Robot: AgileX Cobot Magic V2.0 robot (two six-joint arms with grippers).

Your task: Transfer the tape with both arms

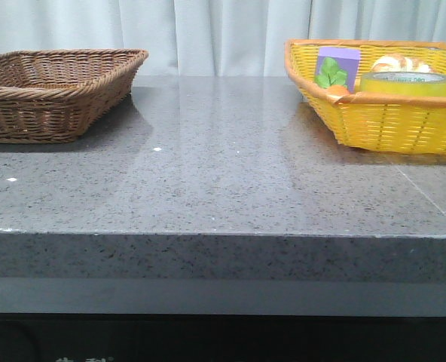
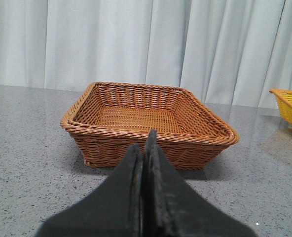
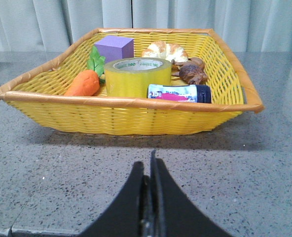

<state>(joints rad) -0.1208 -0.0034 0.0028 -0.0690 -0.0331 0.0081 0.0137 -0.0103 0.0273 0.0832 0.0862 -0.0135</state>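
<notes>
**Both grippers clenched on nothing, tape lying in the yellow basket**

Nearest, the grey speckled table [image 1: 208,188] runs across the room. Neither arm shows in the front view.

Left gripper [image 2: 145,148]: fingers pressed together, nothing between them, low over the tabletop. Just beyond it sits the brown wicker basket [image 2: 151,123], on the table's left side; nothing visible inside it.

Right gripper [image 3: 148,170]: fingers likewise pressed together, holding nothing, above bare table a short way from the yellow woven basket [image 3: 131,116] on the table's right side.

Inside the yellow basket, near to far: a small dark bottle [image 3: 179,92] with a pink and white label lies on its side against the near wall. The tape [image 3: 137,76] lies flat behind it, core opening upward, about mid-basket. A toy carrot [image 3: 83,83] lies beside the tape. A brown lumpy item [image 3: 193,71] sits on the tape's other side. Farthest back, a purple cube [image 3: 114,48] and a croissant [image 3: 164,51]. White curtains [image 2: 136,39] hang behind everything.
</notes>
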